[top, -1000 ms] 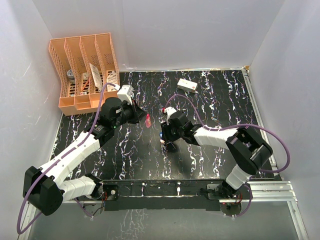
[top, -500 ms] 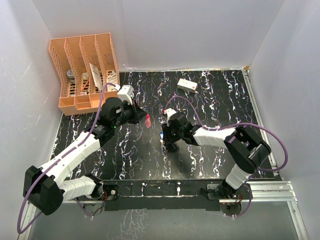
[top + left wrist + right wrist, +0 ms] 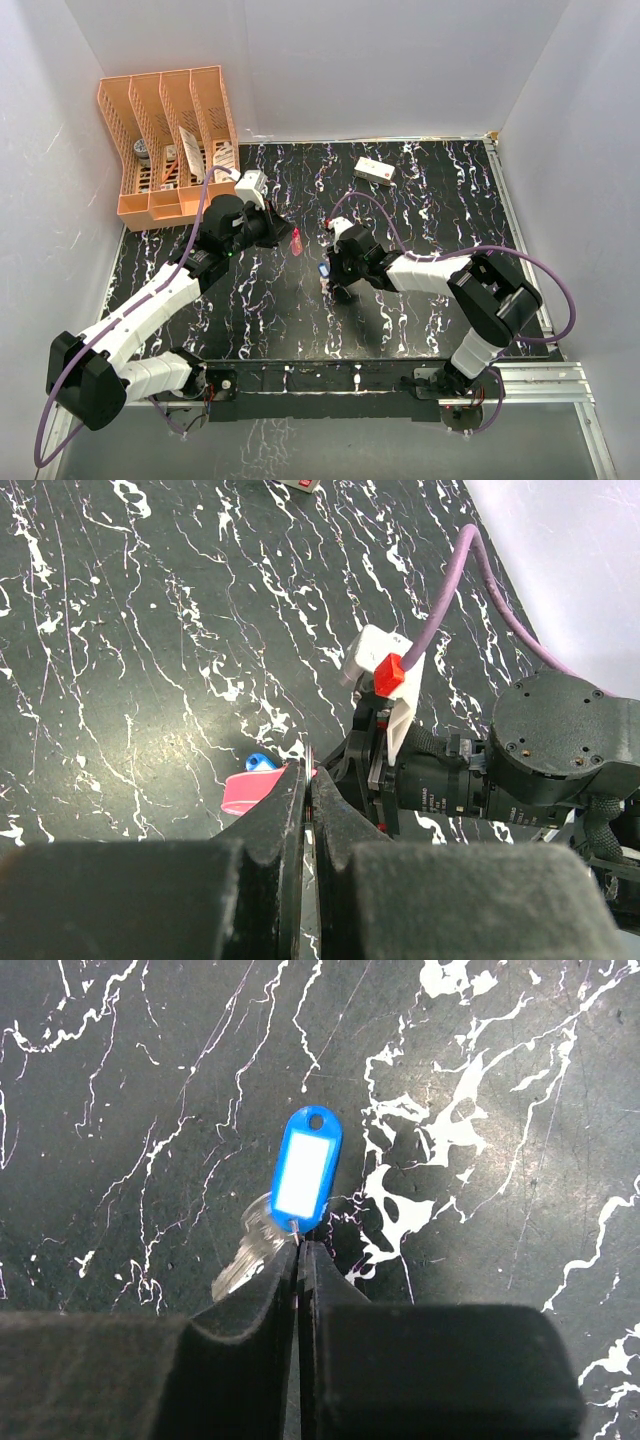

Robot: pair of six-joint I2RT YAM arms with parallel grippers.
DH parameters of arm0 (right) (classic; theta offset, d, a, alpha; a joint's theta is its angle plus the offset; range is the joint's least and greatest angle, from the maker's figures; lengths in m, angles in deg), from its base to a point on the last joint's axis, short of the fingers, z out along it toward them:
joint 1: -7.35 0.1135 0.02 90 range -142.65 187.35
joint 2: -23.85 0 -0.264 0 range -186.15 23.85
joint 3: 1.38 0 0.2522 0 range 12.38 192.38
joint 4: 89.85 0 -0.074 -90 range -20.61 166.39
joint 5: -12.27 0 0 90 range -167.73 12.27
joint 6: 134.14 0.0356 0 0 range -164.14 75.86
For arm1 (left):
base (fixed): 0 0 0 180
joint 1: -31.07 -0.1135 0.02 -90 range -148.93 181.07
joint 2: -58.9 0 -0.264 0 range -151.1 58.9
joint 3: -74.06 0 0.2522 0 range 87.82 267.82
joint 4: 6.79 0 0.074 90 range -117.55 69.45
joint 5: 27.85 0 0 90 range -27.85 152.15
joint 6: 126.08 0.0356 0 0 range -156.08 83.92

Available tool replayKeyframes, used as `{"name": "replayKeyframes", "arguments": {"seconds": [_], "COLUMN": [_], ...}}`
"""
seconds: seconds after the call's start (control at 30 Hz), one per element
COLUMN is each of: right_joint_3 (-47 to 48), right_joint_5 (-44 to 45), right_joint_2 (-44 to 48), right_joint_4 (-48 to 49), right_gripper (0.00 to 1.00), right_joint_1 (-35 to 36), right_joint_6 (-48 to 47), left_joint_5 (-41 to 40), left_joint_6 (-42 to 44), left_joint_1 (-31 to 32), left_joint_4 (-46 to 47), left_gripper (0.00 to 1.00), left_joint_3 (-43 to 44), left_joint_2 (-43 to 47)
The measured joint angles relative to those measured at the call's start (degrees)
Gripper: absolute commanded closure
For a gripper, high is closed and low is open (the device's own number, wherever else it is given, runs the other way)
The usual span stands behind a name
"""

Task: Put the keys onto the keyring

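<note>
A black, white-veined table (image 3: 250,310) is carrying an orange slotted file rack (image 3: 170,140), sitting at its far left corner, and a small white box (image 3: 374,172), lying near the far edge.

Black marble-look table (image 3: 440,200) with white veining, white walls (image 3: 350,60) on three sides. Orange slotted file organizer (image 3: 170,145) sits at the far-left corner, holding a greyish roll (image 3: 141,152) and some pale cards (image 3: 187,150), too small to identify. White rectangular box (image 3: 373,171) lies flat far-centre, well apart from the organizer. Aluminium rail (image 3: 520,250) runs along the table's right edge.
</note>
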Motion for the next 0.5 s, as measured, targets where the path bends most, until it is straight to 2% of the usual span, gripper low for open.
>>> {"name": "replayKeyframes", "arguments": {"seconds": [0.23, 0.5], "right_joint_3": [-2.8, -7.0], "right_joint_5": [0.4, 1.4], "right_joint_2": [1.5, 11.3], "right_joint_4": [3.5, 6.3], "right_gripper": [1.00, 1.00], "right_joint_1": [0.0, 0.0], "right_joint_6": [-0.3, -2.1], "left_joint_5": [0.0, 0.0], "left_joint_6": [0.0, 0.0], "left_joint_1": [0.0, 0.0], "left_joint_4": [0.0, 0.0], "left_gripper": [1.00, 1.00], "left_joint_3": [-0.5, -0.5], "left_joint_2": [-0.1, -0.4]}}
